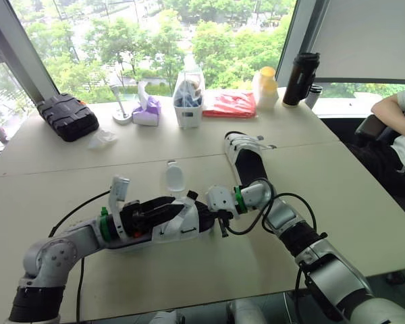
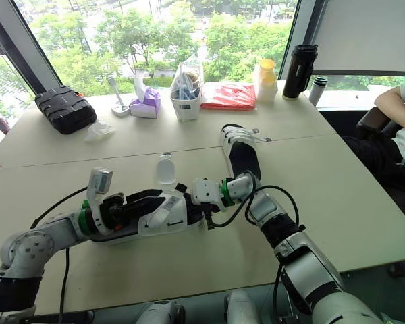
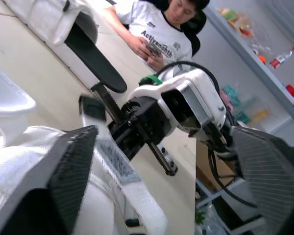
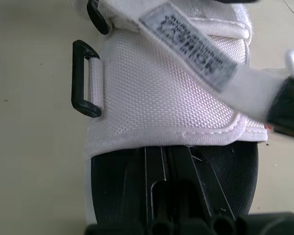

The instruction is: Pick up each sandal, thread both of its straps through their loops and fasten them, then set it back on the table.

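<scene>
A white sandal (image 1: 182,228) with a black footbed lies near the front middle of the table (image 1: 189,277). My left gripper (image 1: 165,210) reaches into it from the left. Its black fingers (image 3: 71,181) are spread wide over the white upper, so it is open. My right gripper (image 1: 212,214) meets the sandal's other end. Its fingers (image 4: 152,196) are shut and lie over the footbed, tips at the edge of the upper (image 4: 161,93). A labelled strap (image 4: 196,44) crosses the upper loose, beside a black loop (image 4: 84,78). The second sandal (image 1: 246,158) lies farther back.
The near sandal's other strap lies open just behind it. Along the window stand a black case (image 1: 67,116), a tissue box (image 1: 146,108), a container (image 1: 187,94), a red pack (image 1: 229,104) and a black flask (image 1: 300,77). A person (image 1: 398,128) sits at the right.
</scene>
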Robot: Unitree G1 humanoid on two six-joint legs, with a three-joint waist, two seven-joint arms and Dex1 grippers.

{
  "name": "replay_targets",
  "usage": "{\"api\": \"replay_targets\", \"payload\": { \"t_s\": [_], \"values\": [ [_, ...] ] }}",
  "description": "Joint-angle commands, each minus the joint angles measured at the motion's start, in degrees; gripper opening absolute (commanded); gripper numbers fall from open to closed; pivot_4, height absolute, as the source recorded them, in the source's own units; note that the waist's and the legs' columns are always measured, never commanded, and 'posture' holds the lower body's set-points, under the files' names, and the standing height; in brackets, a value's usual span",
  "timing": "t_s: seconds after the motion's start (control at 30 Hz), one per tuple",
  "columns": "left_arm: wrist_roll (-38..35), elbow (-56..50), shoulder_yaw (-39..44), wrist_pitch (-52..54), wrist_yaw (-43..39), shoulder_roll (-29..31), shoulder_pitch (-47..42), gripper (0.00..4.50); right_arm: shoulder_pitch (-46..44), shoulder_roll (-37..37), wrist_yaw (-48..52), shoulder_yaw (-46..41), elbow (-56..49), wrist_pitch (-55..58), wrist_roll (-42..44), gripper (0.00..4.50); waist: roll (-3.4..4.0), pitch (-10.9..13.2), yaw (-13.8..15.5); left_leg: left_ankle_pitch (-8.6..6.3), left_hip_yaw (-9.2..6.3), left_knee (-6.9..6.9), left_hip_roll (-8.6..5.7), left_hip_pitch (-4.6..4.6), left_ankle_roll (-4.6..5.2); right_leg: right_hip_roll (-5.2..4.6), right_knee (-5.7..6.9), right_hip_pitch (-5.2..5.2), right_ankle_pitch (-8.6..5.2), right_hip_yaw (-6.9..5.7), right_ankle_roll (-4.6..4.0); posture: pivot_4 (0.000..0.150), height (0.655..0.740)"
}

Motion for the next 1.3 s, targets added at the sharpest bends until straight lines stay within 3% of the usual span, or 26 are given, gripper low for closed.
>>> {"api": "replay_targets", "payload": {
  "t_s": [0.03,0.37,0.7,1.0,1.3],
  "values": [
    [3.1,2.5,3.2,-4.7,3.2,-1.6,-1.8,4.46,2.1,-1.3,-0.1,2.3,3.2,2.1,-4.2,0.00,-0.01,0.0,0.0,0.04,-0.01,-0.01,0.00,0.00,-0.07,0.00,0.00,0.00,0.00,0.00,0.00,0.150,0.7400],
    [8.9,2.7,-1.4,-5.0,-4.3,3.4,-5.2,4.46,1.6,-1.0,-0.3,2.4,3.9,1.9,-4.4,0.00,-0.04,0.0,0.0,0.09,0.00,-0.03,-0.02,-0.01,-0.16,0.01,0.00,0.00,0.00,-0.01,-0.02,0.150,0.7400],
    [24.1,11.0,-16.9,-5.4,-17.5,10.7,-22.2,4.46,1.4,-1.0,-0.9,2.7,4.5,1.4,-4.8,0.00,-0.04,0.0,-0.1,0.14,0.02,-0.13,-0.11,0.01,-0.25,0.05,0.01,-0.02,0.01,-0.04,0.02,0.150,0.7400],
    [33.3,21.2,-23.7,-7.8,-22.0,7.6,-29.3,4.46,1.7,-1.2,-1.7,2.9,4.3,1.2,-5.0,0.00,-0.05,0.0,-0.1,0.16,-0.03,-0.12,-0.11,0.01,-0.26,0.07,0.07,-0.07,-0.04,-0.06,0.15,0.150,0.7400],
    [36.9,23.7,-25.9,-7.6,-26.8,4.8,-30.7,4.46,1.7,-1.3,-2.2,3.1,4.3,1.1,-5.2,0.00,-0.06,0.0,-0.1,0.17,-0.03,-0.10,-0.11,0.02,-0.26,0.07,0.10,-0.06,-0.03,-0.06,0.16,0.150,0.7400]
  ]
}}
